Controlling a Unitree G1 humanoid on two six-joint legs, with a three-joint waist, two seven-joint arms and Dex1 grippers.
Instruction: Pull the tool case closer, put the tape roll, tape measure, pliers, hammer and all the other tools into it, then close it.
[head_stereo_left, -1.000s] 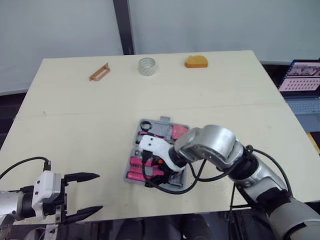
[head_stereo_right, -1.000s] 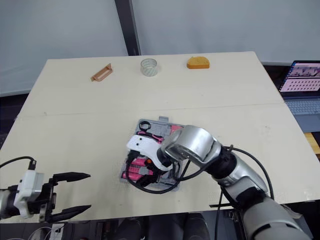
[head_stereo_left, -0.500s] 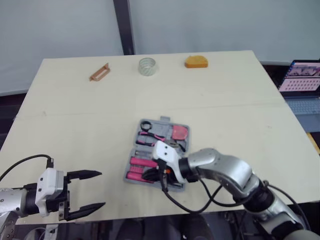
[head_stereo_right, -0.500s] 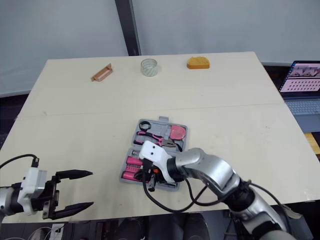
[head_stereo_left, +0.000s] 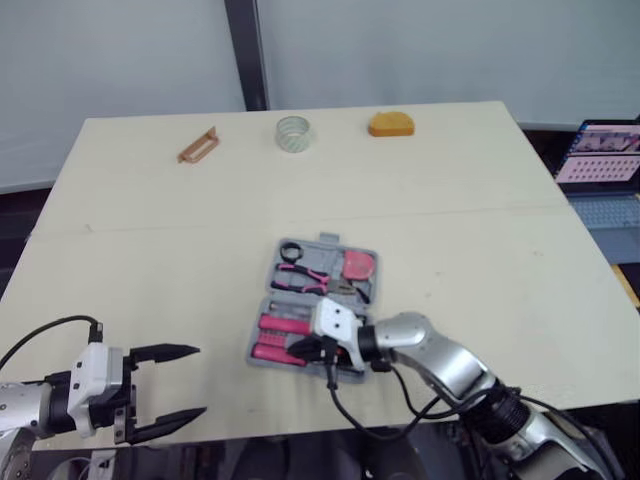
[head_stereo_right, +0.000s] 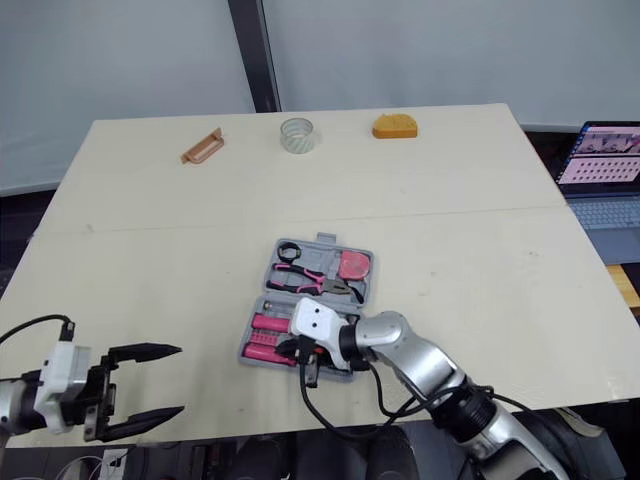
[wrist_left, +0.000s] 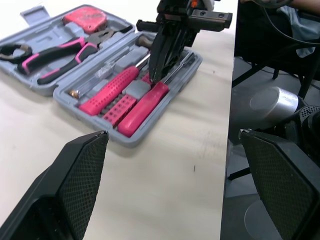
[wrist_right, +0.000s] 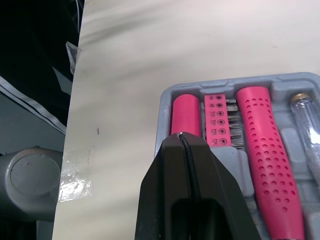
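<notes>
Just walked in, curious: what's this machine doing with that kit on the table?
A robot is packing an open grey tool case holding pink-handled tools. Its right gripper, fingers shut, points down into the case's near half. The left gripper hovers open by the near edge of the table. A tape roll and pink tape measure sit in the case's far half.

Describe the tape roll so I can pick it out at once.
On the beige table, three small things lie in a row along the far edge, beyond the open tool case. The tape roll is not one of them: it is the black ring in the far left corner of the case.
</notes>
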